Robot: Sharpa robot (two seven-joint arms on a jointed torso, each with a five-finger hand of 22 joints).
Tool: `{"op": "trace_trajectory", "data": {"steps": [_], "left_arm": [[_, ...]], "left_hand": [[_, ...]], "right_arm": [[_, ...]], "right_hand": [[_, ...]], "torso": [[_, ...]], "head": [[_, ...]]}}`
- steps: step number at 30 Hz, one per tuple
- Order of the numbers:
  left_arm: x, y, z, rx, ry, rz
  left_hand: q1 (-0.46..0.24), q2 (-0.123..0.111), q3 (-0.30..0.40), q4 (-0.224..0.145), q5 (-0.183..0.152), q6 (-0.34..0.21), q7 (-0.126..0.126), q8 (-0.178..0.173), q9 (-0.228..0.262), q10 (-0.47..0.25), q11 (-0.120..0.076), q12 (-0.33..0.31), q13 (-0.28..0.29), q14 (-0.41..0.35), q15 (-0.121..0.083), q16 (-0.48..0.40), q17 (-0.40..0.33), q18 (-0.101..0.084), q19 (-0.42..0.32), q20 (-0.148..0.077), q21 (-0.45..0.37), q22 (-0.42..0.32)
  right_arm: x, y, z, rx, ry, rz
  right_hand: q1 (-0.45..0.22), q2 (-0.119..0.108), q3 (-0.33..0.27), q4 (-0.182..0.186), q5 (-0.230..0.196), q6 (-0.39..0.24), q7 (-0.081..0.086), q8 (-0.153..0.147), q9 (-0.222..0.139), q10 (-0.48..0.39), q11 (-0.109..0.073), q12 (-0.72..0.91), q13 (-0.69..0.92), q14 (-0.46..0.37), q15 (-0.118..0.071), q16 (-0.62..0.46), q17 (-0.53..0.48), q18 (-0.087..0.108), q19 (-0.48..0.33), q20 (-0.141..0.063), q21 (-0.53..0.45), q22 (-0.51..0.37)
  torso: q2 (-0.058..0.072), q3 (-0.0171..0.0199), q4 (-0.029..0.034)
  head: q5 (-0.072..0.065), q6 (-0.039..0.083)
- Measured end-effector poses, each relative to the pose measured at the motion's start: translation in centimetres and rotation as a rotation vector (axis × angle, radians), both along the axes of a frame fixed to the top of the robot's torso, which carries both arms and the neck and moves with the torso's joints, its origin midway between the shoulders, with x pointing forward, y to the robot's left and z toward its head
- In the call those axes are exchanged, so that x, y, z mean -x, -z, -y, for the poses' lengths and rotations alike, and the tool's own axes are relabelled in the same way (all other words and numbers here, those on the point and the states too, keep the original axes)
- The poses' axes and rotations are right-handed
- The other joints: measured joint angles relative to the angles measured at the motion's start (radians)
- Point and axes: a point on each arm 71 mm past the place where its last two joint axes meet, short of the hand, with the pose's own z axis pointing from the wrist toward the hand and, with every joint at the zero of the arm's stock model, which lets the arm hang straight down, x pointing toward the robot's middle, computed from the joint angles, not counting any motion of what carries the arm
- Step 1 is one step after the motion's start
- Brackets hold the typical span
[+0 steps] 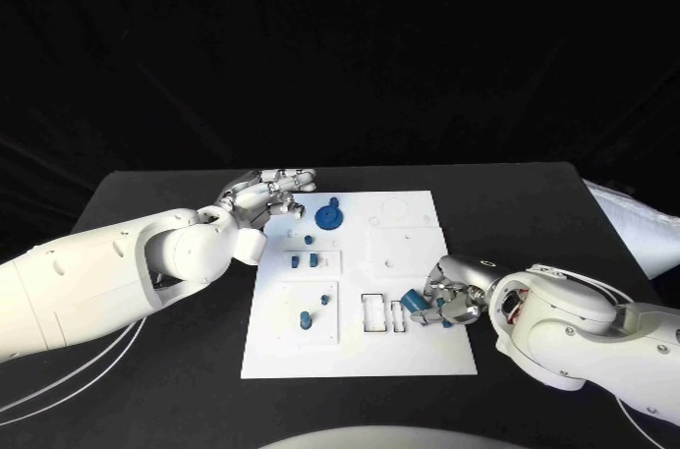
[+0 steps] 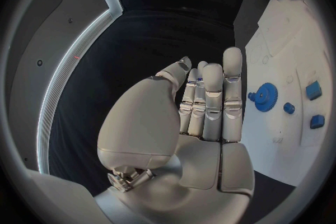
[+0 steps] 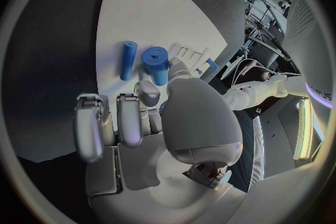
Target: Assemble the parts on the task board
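White rectangular task board point(image 1: 411, 356) at the centre of the black table point(image 1: 141, 194), carrying small blue plastic parts: a blue toothed gear point(image 1: 330, 216) near its far left corner, two short blue pegs point(image 1: 304, 261) standing in a square recess below it, and a blue oblong peg point(image 1: 305, 320) in the lower left recess. Right hand point(image 1: 442, 307), over the board's right edge, pinches a blue cylindrical part point(image 3: 157, 64) at its fingertips; a slimmer blue rod point(image 3: 127, 59) lies on the board just beside it. Left hand point(image 1: 265, 196) hovers at the far left corner, near the gear, fingers point(image 2: 212, 102) straight and together, holding nothing
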Motion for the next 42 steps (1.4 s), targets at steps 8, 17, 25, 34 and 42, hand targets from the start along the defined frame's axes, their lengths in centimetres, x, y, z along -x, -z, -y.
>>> {"op": "trace_trajectory", "data": {"steps": [8,17,25,34,42], "left_arm": [[0.0,0.0,-0.1,-0.001,-0.001,0.000],[0.0,0.0,-0.1,-0.001,0.000,-0.001],[0.0,0.0,-0.2,-0.001,0.000,-0.001],[0.0,0.0,-0.1,0.000,0.002,-0.002],[0.1,0.0,-0.1,0.001,0.004,-0.002]], "left_hand": [[0.000,0.000,0.000,0.000,0.000,0.000,0.000,0.000,0.000,0.000,0.000,0.000,0.000,0.000,0.000,0.000,0.000,0.000,0.000,0.000,0.000,0.000],[0.000,0.000,0.000,0.000,0.000,0.000,0.000,0.000,0.000,0.000,0.000,0.000,0.000,0.000,0.000,0.000,0.000,0.000,0.000,0.000,0.000,0.000],[0.000,0.000,0.000,0.000,0.000,0.000,0.000,0.000,0.000,0.000,0.000,0.000,0.000,0.000,0.000,0.000,0.000,0.000,0.000,0.000,0.000,0.000],[0.000,0.000,0.000,0.000,0.000,0.000,0.000,0.000,0.000,0.000,0.000,0.000,0.001,0.000,0.000,0.000,-0.002,0.000,0.000,0.000,0.000,-0.001],[0.000,0.000,0.000,0.000,0.000,0.000,0.000,0.000,0.000,0.000,0.000,0.000,0.001,0.000,0.000,0.000,-0.002,0.000,0.000,0.000,0.000,-0.001]], "right_arm": [[-0.3,0.1,-0.3,-0.002,-0.005,0.011],[0.1,0.2,-0.1,-0.031,0.013,0.023],[1.0,-1.1,-0.4,-0.150,0.061,0.036],[1.1,-1.4,-1.3,-0.243,0.096,-0.003],[1.2,-0.8,-2.7,-0.268,0.085,-0.070]], "right_hand": [[0.009,0.028,-0.006,0.000,0.025,0.013,-0.013,0.019,0.010,0.012,-0.005,0.007,0.022,-0.001,-0.006,0.004,0.000,0.000,0.000,0.000,0.005,0.000],[0.013,0.050,-0.008,0.000,0.084,0.031,-0.024,0.027,0.017,0.032,-0.018,0.024,0.054,0.000,-0.014,0.013,0.000,0.000,0.003,-0.004,0.011,0.000],[0.020,0.057,-0.010,-0.001,0.133,0.031,-0.025,0.027,0.017,0.034,-0.019,0.024,0.063,0.000,-0.014,0.013,0.000,0.000,0.007,-0.007,0.011,0.001],[0.020,0.057,-0.012,-0.001,0.153,0.031,-0.025,0.027,0.017,0.035,-0.018,0.024,0.065,0.000,-0.014,0.013,0.000,0.000,0.007,-0.007,0.011,0.000],[-0.009,0.085,-0.034,0.005,0.154,0.030,-0.026,0.026,0.017,0.038,-0.015,0.019,0.070,0.000,-0.014,0.013,0.000,0.000,0.007,-0.007,0.011,0.000]], "torso": [[0.000,-0.0003,-0.0002],[-0.001,0.0000,-0.0020],[-0.001,0.0006,-0.0010],[-0.001,0.0001,-0.0002],[-0.001,-0.0006,0.0000]], "head": [[0.002,-0.002],[0.001,0.001],[-0.001,0.002],[-0.001,0.003],[0.002,0.002]]}}
